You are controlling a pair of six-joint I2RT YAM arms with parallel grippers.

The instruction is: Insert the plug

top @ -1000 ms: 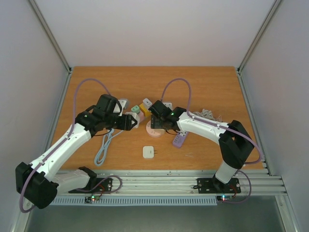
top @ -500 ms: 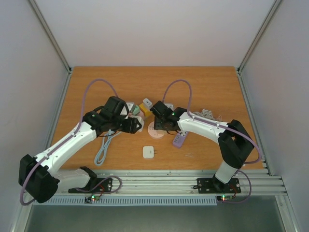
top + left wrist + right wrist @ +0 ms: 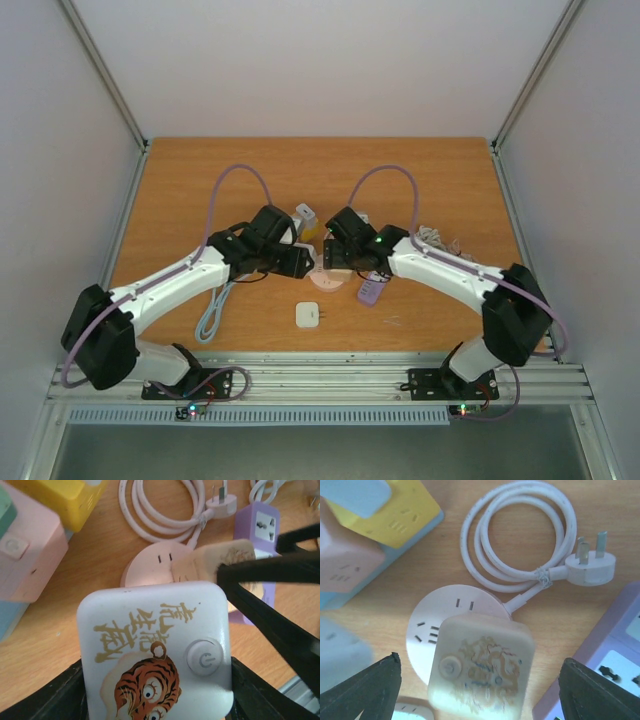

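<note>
Plug (image 3: pixel 155 645), a white rounded-square block with a tiger print, gold characters and a round power button on its top face, sat pinched between the fingers (image 3: pixel 55 700) of the left tool (image 3: pixel 156 687), which pressed on its two opposite side walls. It looked like hard moulded plastic: light, stiff and glossy, so I judged it likely to slip or twist if squeezed off-centre. The flat side walls, clear of the button, seemed the sound place to hold it. Its prongs were underneath and could not be seen. Just ahead of the left tool lay the round socket (image 3: pixel 145 565), a smooth, low, pale-pink disc with slotted holes, resting on the wooden desk (image 3: pixel 75 590). A cream plug (image 3: pixel 480 667) of the same rounded-square shape, with a faint printed pattern and a button, lay over part of that disc; whether it was fully seated I could not tell. The right tool (image 3: pixel 482 687) hung above it with its fingers (image 3: pixel 365 690) spread wide to either side, touching nothing. Beyond the right tool a soft white cord (image 3: pixel 520 545) lay coiled, ending in a three-pin head. To that tool's right stood a purple power strip (image 3: pixel 620 645), and ahead-left a yellow cube socket (image 3: pixel 405 515) and a pink cube socket (image 3: pixel 25 555), all of hard plastic.
</note>
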